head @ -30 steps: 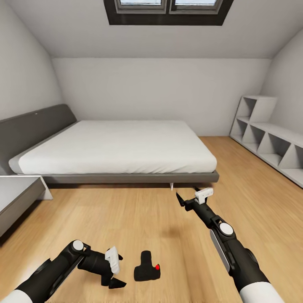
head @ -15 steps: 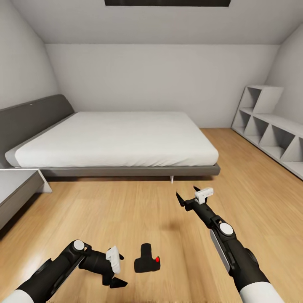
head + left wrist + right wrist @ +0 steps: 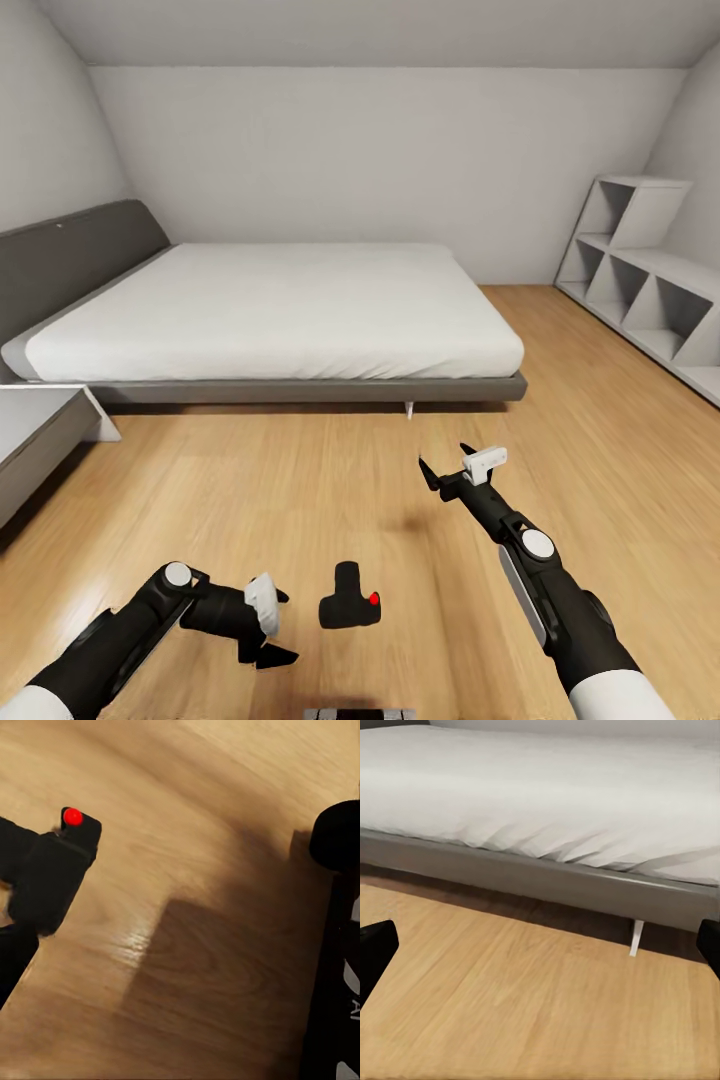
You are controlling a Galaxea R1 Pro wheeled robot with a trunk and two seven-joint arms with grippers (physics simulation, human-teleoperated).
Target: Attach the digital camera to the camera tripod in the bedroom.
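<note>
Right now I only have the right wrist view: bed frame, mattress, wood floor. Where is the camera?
Observer: The camera lies on the floor between the two arms, close to the left gripper.
Operator: Is the left gripper holding it?
Observer: No. In the left wrist view the camera sits apart from the gripper, with its red button showing. That gripper is open.
Operator: And my right gripper?
Observer: The right gripper is open and empty, hanging above the floor, nearer the bed than the camera is.
Operator: Any tripod nearby?
Observer: I can't see one. A white cubby shelf stands along the right wall.
</note>
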